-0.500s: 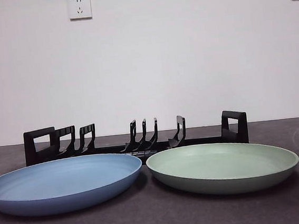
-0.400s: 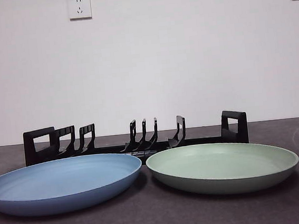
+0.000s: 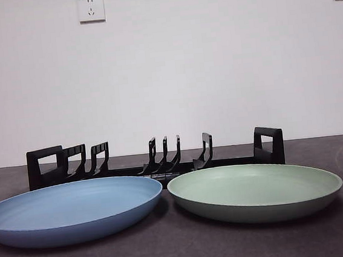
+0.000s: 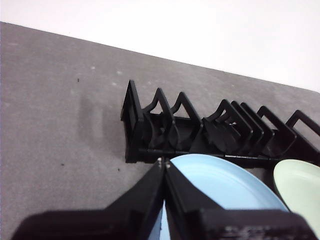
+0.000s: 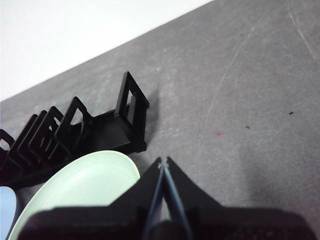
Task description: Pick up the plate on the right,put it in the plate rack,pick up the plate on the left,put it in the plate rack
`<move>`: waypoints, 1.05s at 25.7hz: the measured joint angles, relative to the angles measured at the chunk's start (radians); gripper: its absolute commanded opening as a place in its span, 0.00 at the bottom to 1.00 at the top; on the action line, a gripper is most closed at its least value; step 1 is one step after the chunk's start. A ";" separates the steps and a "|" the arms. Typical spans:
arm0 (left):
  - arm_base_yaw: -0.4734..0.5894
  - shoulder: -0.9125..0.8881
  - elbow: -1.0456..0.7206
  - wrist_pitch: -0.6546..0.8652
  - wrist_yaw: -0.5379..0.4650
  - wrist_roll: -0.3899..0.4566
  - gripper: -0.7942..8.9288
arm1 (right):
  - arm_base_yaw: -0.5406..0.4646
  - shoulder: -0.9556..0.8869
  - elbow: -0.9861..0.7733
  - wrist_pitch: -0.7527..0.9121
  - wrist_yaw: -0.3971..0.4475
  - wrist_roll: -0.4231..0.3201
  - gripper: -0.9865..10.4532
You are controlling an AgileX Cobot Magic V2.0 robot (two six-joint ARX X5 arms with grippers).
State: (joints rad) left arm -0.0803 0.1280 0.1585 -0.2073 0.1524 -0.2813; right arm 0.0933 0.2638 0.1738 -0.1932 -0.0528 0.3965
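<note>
A round pale-green plastic plate (image 3: 255, 192) and a round blue plastic plate (image 3: 70, 210) lie flat on the dark grey table (image 3: 184, 255), just in front of the long black plastic plate rack (image 3: 156, 160), exactly as they did half a second earlier. Both the left gripper (image 4: 164, 162) and the right gripper (image 5: 163, 162) hang above the table, jaws pressed together (neither touches a plate). Neither plate has moved, so the first pickup has apparently not begun.

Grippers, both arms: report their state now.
Left gripper: shut, empty, short of the blue plate.
Right gripper: shut, empty, beside the green plate.
</note>
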 measured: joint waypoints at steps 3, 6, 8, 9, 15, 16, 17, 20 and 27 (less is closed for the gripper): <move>0.000 0.080 0.043 0.004 0.002 0.000 0.08 | 0.000 0.108 0.058 0.000 -0.022 -0.005 0.08; 0.000 0.180 0.097 0.006 0.011 0.000 0.08 | 0.000 0.235 0.126 0.000 -0.079 -0.025 0.08; 0.000 0.246 0.134 0.006 0.021 0.000 0.08 | 0.000 0.318 0.169 0.000 -0.124 -0.037 0.08; 0.000 0.284 0.156 0.007 0.035 0.000 0.08 | 0.000 0.362 0.193 0.000 -0.148 -0.041 0.08; 0.000 0.593 0.322 0.006 0.245 0.000 0.08 | 0.000 0.703 0.356 -0.049 -0.327 -0.083 0.08; 0.000 0.652 0.353 -0.006 0.294 0.000 0.08 | 0.000 0.766 0.391 -0.089 -0.348 -0.100 0.09; 0.000 0.695 0.378 -0.018 0.332 0.002 0.08 | 0.000 0.813 0.419 -0.122 -0.362 -0.118 0.09; 0.000 0.804 0.444 -0.027 0.436 0.008 0.09 | 0.000 0.923 0.478 -0.177 -0.366 -0.184 0.16; -0.027 0.827 0.466 0.003 0.389 0.008 0.35 | -0.001 0.997 0.484 -0.159 -0.364 -0.222 0.25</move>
State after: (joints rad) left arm -0.1070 0.9550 0.6243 -0.2039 0.5419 -0.2737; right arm 0.0921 1.2606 0.6579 -0.3523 -0.4164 0.1745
